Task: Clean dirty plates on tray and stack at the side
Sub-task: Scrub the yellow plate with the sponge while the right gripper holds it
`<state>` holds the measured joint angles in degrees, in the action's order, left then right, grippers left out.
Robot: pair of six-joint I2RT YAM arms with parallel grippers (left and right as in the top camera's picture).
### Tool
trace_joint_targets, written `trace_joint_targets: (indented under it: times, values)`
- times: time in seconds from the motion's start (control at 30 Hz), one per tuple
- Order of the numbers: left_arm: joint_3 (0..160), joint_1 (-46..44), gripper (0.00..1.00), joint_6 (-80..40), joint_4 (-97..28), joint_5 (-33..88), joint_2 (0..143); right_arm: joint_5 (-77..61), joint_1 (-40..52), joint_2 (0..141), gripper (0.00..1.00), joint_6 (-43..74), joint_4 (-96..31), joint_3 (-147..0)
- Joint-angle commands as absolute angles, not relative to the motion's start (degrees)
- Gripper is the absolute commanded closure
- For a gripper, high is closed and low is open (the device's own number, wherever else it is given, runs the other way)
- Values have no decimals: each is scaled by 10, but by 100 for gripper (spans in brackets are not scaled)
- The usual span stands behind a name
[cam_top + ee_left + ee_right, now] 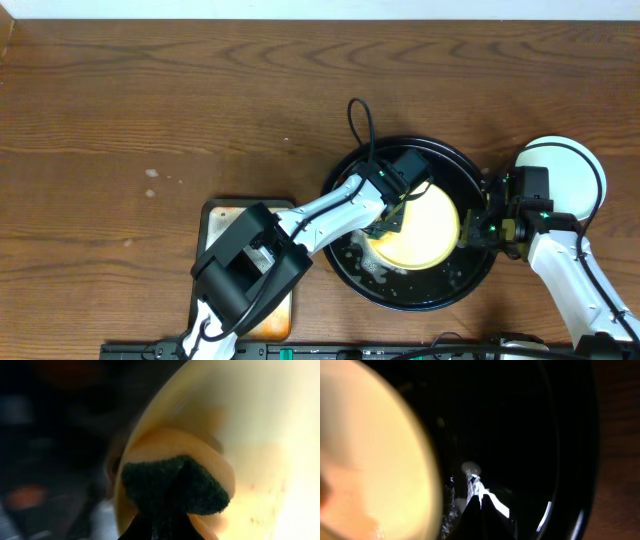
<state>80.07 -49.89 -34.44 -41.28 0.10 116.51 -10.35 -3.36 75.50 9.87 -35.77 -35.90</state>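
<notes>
A pale yellow plate [435, 238] lies inside the round black tray [440, 288], which carries white soapy flecks. My left gripper [395, 210] is over the plate's left part, shut on a sponge. In the left wrist view the gripper [165, 522] presses the sponge [175, 485], dark green on top and orange below, onto the plate [280, 435]; faint red specks show nearby. My right gripper [478, 228] sits at the tray's right side. Its tips [480, 495] are shut with nothing between them, on the tray floor [520, 435] just beside the plate's edge [370, 460].
A pale plate [570, 175] lies on the wooden table right of the tray, partly under my right arm. A rectangular stained metal tray [235, 225] sits at the front left beneath my left arm. A black cable loops above the round tray.
</notes>
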Motion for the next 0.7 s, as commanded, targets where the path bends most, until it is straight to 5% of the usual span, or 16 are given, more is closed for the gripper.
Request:
trace_joint_targets:
  times: [0.0, 0.33, 0.47, 0.67]
  values:
    - [836, -493, 92, -335, -444, -97, 1181, -93, -33, 750, 99, 102, -358, -361]
    - [893, -493, 92, -348, -503, -84, 1172, -156, -33, 750, 99, 40, -346, -361]
    - [894, -493, 92, -365, -517, -80, 1169, -302, -33, 750, 83, -33, -307, -361]
    - [894, -488, 92, -381, -533, -81, 1132, -288, -33, 750, 77, -32, -269, -360]
